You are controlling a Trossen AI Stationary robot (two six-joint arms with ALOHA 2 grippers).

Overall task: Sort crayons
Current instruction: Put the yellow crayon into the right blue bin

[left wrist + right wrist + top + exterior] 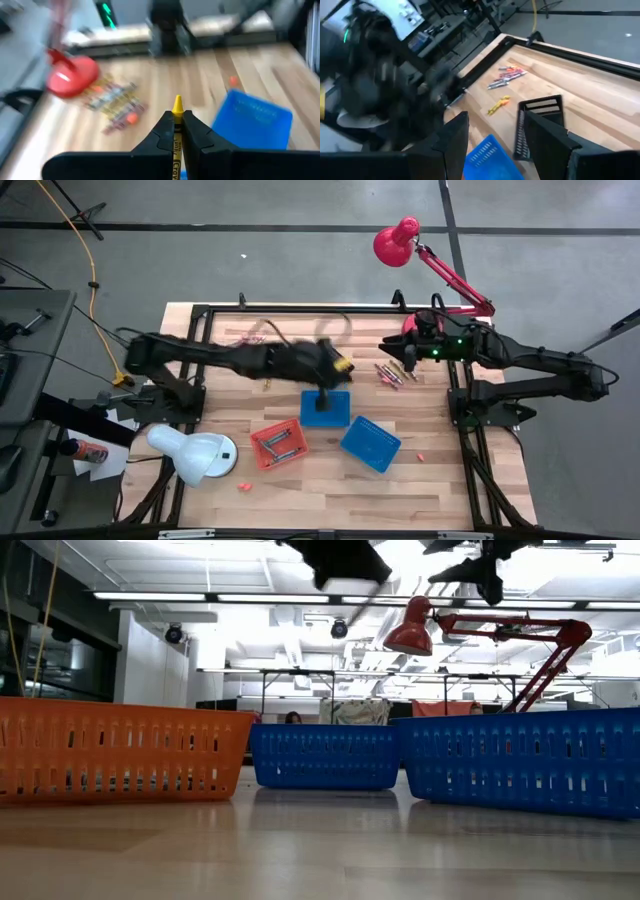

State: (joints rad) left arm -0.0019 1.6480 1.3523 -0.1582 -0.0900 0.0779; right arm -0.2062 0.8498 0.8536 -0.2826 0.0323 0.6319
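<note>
My left pincer (178, 125) is clamped on a yellow crayon (177, 106), its tip poking out between the fingers. In the high view that hand (340, 365) sits at centre frame, just above the blue basket (326, 408), and I judge I am carrying the crayon toward my right pincer.

My right pincer (495, 140) waits with its fingers apart and nothing between them, at the upper right of the high view (408, 362), close beside the main pile of crayons (388, 373), probably so it can meet my left pincer next.

A second heap of crayons (250, 337) lies toward the upper left of the table. The orange basket (279, 443) at lower centre already holds a few sticks; the second blue basket (370, 443) sits to its right. Stray bits lie near the bottom edge, though I can't be sure they are crayons.
</note>
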